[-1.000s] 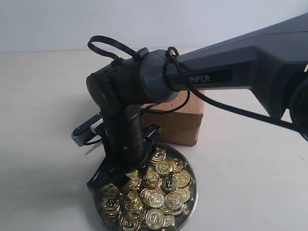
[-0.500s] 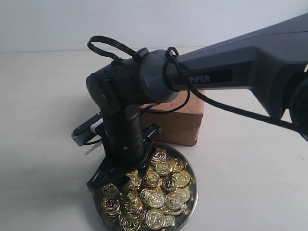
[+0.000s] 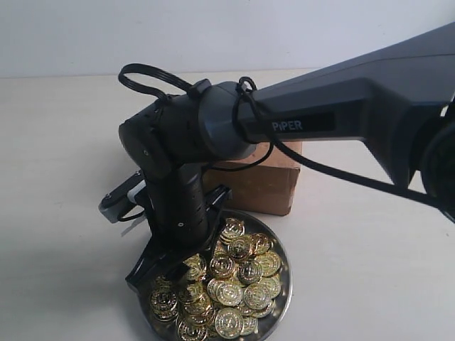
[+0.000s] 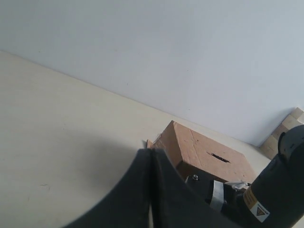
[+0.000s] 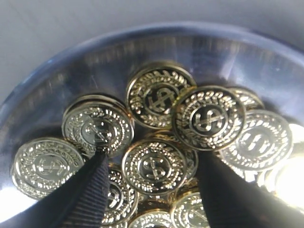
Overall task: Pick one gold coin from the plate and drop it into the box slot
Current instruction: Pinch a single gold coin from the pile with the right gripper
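Observation:
The silver plate (image 3: 281, 249) holds a heap of gold coins (image 3: 234, 277) in front of the brown cardboard box (image 3: 266, 186). My right gripper (image 3: 179, 261) reaches across and stands open, fingertips down among the coins at the plate's left side. In the right wrist view the right gripper (image 5: 154, 160) straddles one gold coin (image 5: 153, 166) without closing on it, and the plate rim (image 5: 57, 61) curves behind. In the left wrist view my left gripper (image 4: 151, 153) is shut and empty, raised above the table, with the box (image 4: 190, 147) and its slot (image 4: 219, 157) beyond.
The right arm (image 3: 341, 121) crosses over the box from the right, its cables looping above the wrist (image 3: 142, 74). Pale tabletop (image 3: 64, 142) lies to the left, and a white wall (image 4: 166, 47) stands behind.
The right arm has shifted a little left and down, with the open gripper still among the coins at the plate's left side. The left gripper shows no earlier frame.

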You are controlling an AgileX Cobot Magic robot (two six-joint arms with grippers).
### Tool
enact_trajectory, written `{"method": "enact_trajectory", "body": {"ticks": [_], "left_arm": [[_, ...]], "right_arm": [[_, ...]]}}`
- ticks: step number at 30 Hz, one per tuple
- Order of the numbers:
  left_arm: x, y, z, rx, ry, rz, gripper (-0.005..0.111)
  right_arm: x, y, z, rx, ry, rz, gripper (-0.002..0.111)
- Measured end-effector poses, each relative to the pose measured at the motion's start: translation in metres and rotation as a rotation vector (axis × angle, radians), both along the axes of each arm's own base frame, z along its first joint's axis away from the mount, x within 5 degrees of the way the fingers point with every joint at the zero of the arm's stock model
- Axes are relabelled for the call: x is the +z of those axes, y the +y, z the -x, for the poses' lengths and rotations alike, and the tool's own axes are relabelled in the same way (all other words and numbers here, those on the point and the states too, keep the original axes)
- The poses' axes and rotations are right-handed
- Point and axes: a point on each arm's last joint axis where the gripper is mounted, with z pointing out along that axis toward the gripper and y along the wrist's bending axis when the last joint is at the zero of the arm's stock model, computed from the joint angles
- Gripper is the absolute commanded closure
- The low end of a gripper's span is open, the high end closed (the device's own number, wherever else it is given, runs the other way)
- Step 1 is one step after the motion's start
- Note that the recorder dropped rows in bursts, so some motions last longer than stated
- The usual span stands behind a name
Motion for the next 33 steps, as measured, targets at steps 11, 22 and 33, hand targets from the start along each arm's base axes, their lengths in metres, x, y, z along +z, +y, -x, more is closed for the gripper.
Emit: {"method": "enact_trajectory", "body": {"ticks": [11,22,33], "left_arm": [[0.0000,0.0000,0.0000,0.000,0.000,0.000,0.107],[0.0000,0.0000,0.0000,0.000,0.000,0.000,0.107],[0.0000,0.0000,0.0000,0.000,0.000,0.000,0.107]], "right_arm": [[0.0000,0.0002,-0.0002,-0.009,-0.003,-0.002,0.054],[0.0088,-0.0009,-0.0039,-0.020,-0.058,-0.005,0.054],[0.0087,0.0038,0.0001,-0.020,-0.054,-0.019,0.054]]}}
